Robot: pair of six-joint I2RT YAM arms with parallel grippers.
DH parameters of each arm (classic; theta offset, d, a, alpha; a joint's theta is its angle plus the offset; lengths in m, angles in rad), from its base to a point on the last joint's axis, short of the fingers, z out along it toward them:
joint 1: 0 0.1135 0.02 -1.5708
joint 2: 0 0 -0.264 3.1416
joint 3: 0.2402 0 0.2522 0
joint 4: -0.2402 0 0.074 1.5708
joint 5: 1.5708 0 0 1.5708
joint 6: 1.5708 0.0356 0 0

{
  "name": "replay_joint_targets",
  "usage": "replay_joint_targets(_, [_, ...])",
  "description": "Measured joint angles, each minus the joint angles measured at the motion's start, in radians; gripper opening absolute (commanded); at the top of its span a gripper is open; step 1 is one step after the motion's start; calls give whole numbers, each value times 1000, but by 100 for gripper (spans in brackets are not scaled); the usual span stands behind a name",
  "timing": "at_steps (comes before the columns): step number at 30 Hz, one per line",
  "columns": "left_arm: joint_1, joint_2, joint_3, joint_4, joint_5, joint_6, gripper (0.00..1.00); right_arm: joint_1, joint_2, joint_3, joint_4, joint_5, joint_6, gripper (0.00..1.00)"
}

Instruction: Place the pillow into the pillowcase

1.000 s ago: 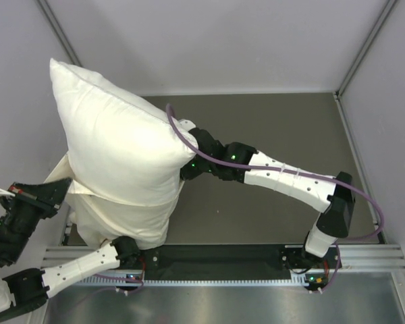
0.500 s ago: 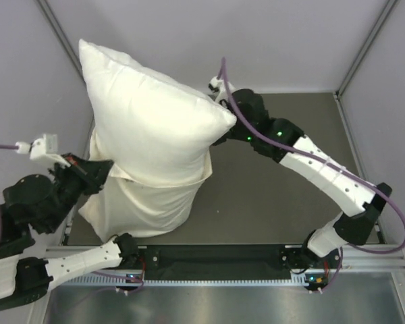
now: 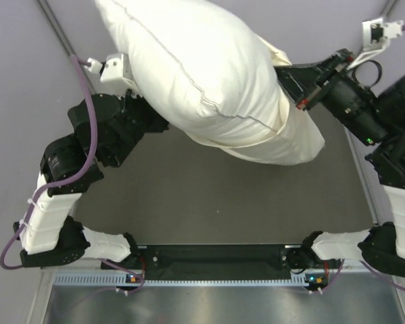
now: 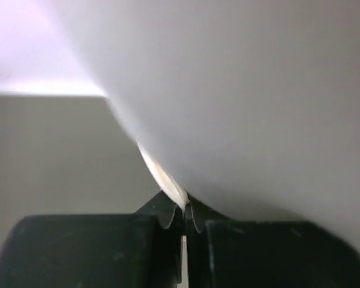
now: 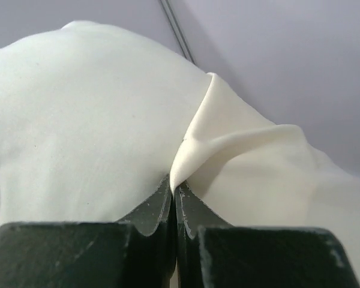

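The plump white pillow [image 3: 196, 61] hangs in the air at the top of the top view, its lower right end inside the cream pillowcase [image 3: 293, 138]. My left gripper [image 3: 152, 118] is under the pillow's left side, its tips hidden there. In the left wrist view the left gripper [image 4: 185, 207] is shut on a thin cream edge of the pillowcase [image 4: 165, 180]. My right gripper [image 3: 287, 75] is at the pillow's right side. In the right wrist view the right gripper [image 5: 173, 186] is shut on a fold of the pillowcase [image 5: 198, 141], beside the bulging pillow [image 5: 78, 120].
The grey table [image 3: 209, 196] lies below the raised bundle. Pale walls close in the left, back and right sides. A metal rail [image 3: 223, 277] with both arm bases runs along the near edge.
Both arms have risen and swung up and to the right. The pillow and pillowcase have left the table's left side and now hang high at the back.
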Motion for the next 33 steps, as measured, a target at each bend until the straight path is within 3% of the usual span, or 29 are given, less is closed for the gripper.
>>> replay_joint_targets(3, [0, 91, 162, 21, 24, 56, 0, -6, -105, -132, 47, 15, 3, 0])
replay_joint_targets(6, [-1, 90, 184, 57, 16, 113, 0, -27, -169, -301, 109, -7, 24, 0])
replay_joint_targets(11, [1, -56, -39, 174, -43, 144, 0, -104, -116, -391, 66, -96, 69, 0])
replay_joint_targets(15, [2, -165, -269, 285, -64, 131, 0, -115, -1, -278, -17, -168, 82, 0])
replay_joint_targets(17, [5, -159, -311, 312, -71, 119, 0, -116, 32, -191, -44, -187, 82, 0])
replay_joint_targets(19, [8, -106, -285, 316, -75, 117, 0, -120, 35, -133, -42, -190, 82, 0])
replay_joint_targets(21, [9, -17, -156, 258, -70, 120, 0, -128, 7, -110, -9, -190, 82, 0])
replay_joint_targets(26, [6, 317, 428, 93, 22, 177, 0, -138, -175, -294, 197, -156, 74, 0])
replay_joint_targets(28, [5, 310, 446, 115, 43, 202, 0, -144, -236, -374, 258, -160, 73, 0])
replay_joint_targets(33, [1, 37, 117, 223, 38, 237, 0, -173, -232, -493, 271, -183, 72, 0])
